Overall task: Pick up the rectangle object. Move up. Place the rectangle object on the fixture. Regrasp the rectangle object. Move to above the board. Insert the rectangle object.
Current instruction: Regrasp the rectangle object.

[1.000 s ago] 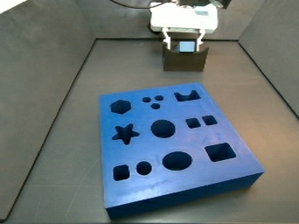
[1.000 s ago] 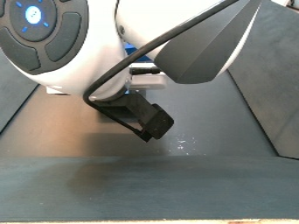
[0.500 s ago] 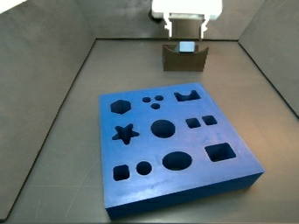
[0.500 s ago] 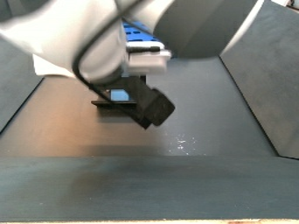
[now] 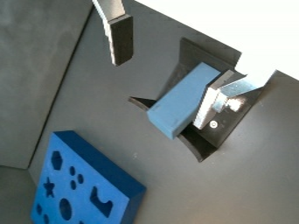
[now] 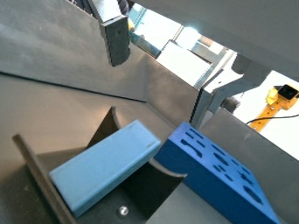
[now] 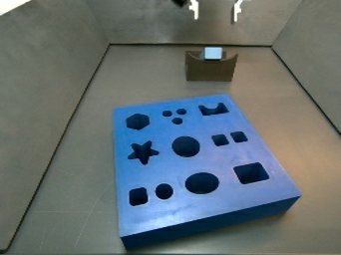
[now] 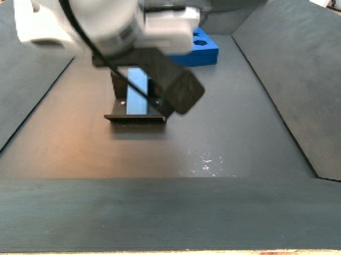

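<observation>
While claw [image 7: 214, 8] hovers, rectangle object [image 5: 184, 99] tilted in fixture [image 5: 205, 145]

My gripper [image 5: 176, 61] ends in two flat silver plate fingers [image 5: 115, 31] faced with dark pads. The fixture carries a round screw head. My wrist housing [image 8: 94, 22] is glossy white, with a black boxy block beneath it.

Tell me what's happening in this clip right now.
A Franka arm has left the rectangle object resting tilted in the fixture. The pincer hangs open above it, holding nothing; its fingers are above the block without touching it. The board lies apart on the floor, its holes unfilled. Regrasping looks like the next step.
</observation>
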Robot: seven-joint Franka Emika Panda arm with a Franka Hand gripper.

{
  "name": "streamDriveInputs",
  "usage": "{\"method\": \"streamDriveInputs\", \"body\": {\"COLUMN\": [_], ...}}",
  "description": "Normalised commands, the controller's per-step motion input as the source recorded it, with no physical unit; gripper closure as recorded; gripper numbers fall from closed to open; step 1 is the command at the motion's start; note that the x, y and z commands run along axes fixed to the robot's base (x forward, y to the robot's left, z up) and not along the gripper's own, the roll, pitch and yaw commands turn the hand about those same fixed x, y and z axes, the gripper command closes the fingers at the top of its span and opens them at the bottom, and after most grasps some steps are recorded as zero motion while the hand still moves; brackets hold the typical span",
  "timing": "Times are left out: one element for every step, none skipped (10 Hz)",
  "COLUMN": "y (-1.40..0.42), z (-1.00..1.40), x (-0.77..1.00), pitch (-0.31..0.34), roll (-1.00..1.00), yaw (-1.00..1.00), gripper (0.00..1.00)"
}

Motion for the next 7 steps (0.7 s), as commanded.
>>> {"method": "streamDriveInputs", "body": {"y": [-1.0,-1.0,-1.0,-1.0,-0.88,-0.68,-0.57], "z": [0.81,0.79,0.78,0.7,0.53,0.25,0.13], "x": [-0.08,-0.08,-0.1,-0.14,-0.13,-0.08,-0.07], "pitch": [0.05,0.049,0.04,0.029,0.025,0.022,0.02], "roll": [1.0,1.0,1.0,1.0,1.0,1.0,1.0], "yaw": [0.02,0.02,0.02,0.02,0.02,0.02,0.02], "gripper": [0.0,0.0,0.0,0.0,0.0,0.0,0.0]}}
